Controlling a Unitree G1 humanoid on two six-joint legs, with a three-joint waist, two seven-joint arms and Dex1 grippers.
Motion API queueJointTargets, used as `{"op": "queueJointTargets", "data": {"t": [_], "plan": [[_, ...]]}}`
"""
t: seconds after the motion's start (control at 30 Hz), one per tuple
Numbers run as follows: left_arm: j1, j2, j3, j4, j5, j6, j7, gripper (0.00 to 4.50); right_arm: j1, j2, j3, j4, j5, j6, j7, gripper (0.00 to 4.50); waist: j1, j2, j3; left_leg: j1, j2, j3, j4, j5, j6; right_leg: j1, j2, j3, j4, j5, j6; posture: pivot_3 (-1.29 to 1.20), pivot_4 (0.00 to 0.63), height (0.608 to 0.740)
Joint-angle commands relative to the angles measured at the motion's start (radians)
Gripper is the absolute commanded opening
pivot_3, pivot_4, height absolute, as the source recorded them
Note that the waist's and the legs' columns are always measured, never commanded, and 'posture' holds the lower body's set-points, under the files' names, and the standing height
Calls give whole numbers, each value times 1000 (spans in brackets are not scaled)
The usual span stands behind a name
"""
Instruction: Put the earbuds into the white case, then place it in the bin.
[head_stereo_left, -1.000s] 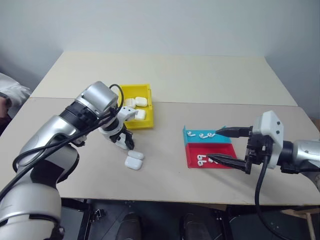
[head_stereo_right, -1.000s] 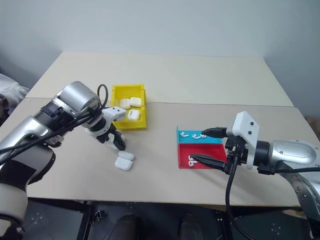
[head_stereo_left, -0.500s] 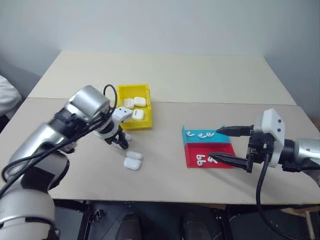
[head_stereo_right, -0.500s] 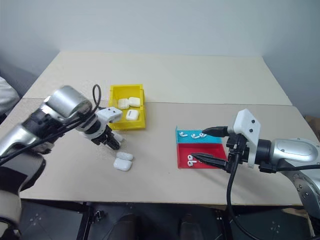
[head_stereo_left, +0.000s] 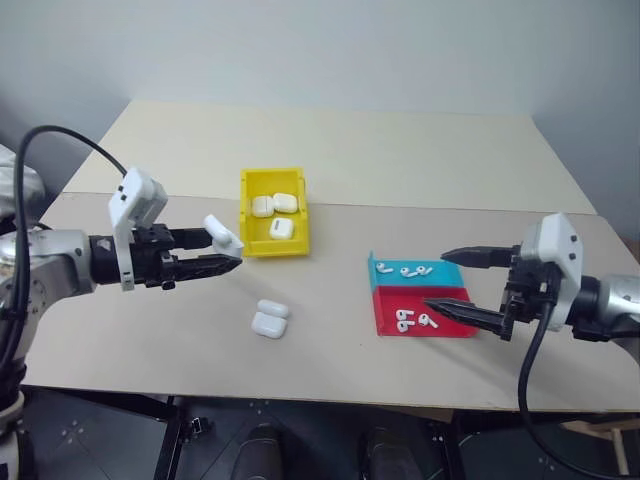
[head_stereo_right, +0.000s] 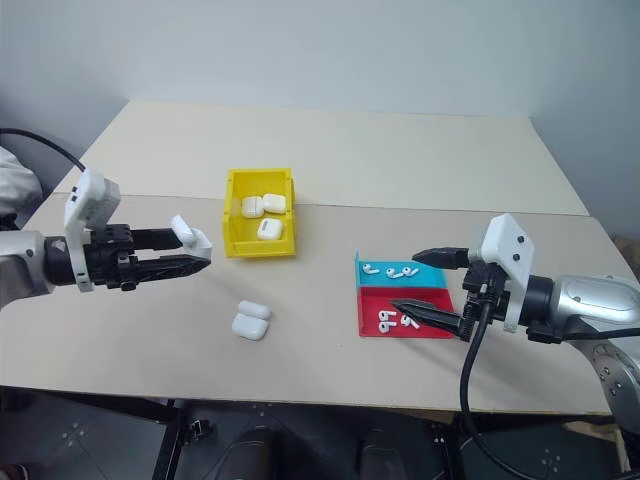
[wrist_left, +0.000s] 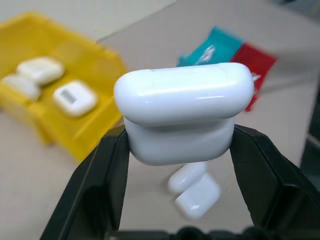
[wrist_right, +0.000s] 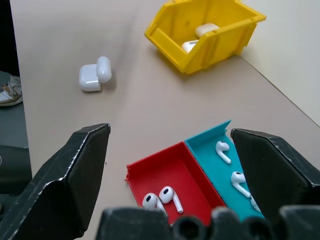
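Counter of pale beige, matte and flat, carries everything, with a seam running across it behind the yellow bin. That bin is a smooth plastic rectangle with raised walls, and three glossy white cases lie inside it. To the right of the bin, well apart from it, sits the shallow tray, one half teal and one half red, holding tiny glossy earbuds with short stems in both halves. In front of the bin, one more rounded white case lies with its lid open on the bare counter. Left gripper hangs above the counter to the left of the bin, its black jaws pinching the white case by its lower body; the case is rounded, glossy, and its lid looks tipped open above the fingers. Right gripper sits to the right of the bin, just beside the tray's far side, its black tapered jaws spread wide and holding nothing.
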Motion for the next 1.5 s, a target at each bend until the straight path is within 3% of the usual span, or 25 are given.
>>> {"op": "queueJointTargets", "data": {"t": [0.03, 0.23, 0.33, 0.6, 0.73, 0.77, 0.9, 1.0, 1.17, 1.5], "plan": [[-41, -75, -5, -34, -59, -109, -107, 2767, -23, 6, -24, 12, 0, -40, 9, 4500, 1, 0, 0, 0, 0, 0, 0, 0, 0, 0, 0, 0, 0, 0, 0, 0, 150, 740], [-54, -296, -168, 32, 65, -426, -333, 2767, -68, 9, 11, 64, -5, -42, 31, 4500, -2, 1, -1, 0, 0, 0, 0, 0, 0, 0, 0, 0, 0, 0, 0, 0, 150, 740], [-91, -365, -219, 79, 90, -495, -393, 2767, -113, -18, 49, 92, -19, -35, 62, 4500, -3, 2, -1, 2, 0, 0, 1, 0, 0, 2, 0, 0, 0, 0, 0, 0, 150, 740], [-83, -368, -285, 88, 169, -587, -473, 2767, -208, -199, 221, 73, -129, 64, 105, 4500, -17, 2, -1, 1, 0, 0, 1, -1, 2, 2, 0, 0, -2, 0, 1, 0, 150, 740], [-57, -372, -302, 70, 202, -623, -466, 2767, -208, -253, 291, 32, -207, 45, 112, 3761, -21, 2, -1, 0, 0, 0, 1, -1, 2, 0, 0, 1, -2, 0, 1, 0, 150, 740], [-55, -375, -307, 67, 209, -635, -468, 2767, -223, -253, 323, 33, -227, 65, 101, 3280, -21, 2, -1, 0, 0, 0, 1, -1, 2, 0, 0, 1, -2, 0, 1, 0, 150, 740], [-68, -395, -328, 71, 228, -666, -465, 2767, -300, -225, 469, 63, -348, 133, 38, 2096, -25, 2, -1, 0, 0, 0, 1, -1, 2, 1, 0, 1, -1, 0, 1, 0, 150, 740], [-90, -417, -352, 78, 230, -680, -474, 2767, -377, -217, 592, 84, -430, 195, 50, 2096, -26, 2, -1, 0, 0, 0, 1, -1, 2, 0, 0, 1, -1, 0, 1, 0, 150, 740], [-99, -454, -388, 60, 242, -679, -451, 2767, -444, -165, 694, 110, -487, 274, 52, 2096, -26, 2, -1, -2, 0, 0, 1, -1, 2, -2, 0, 1, -1, 0, 1, 0, 150, 740], [-83, -454, -403, 14, 243, -629, -351, 2767, -493, -90, 763, 144, -557, 337, 52, 2096, -26, 2, -1, -3, 0, 0, 1, -1, 2, -3, 0, 1, -1, 0, 1, 0, 150, 740]]}}
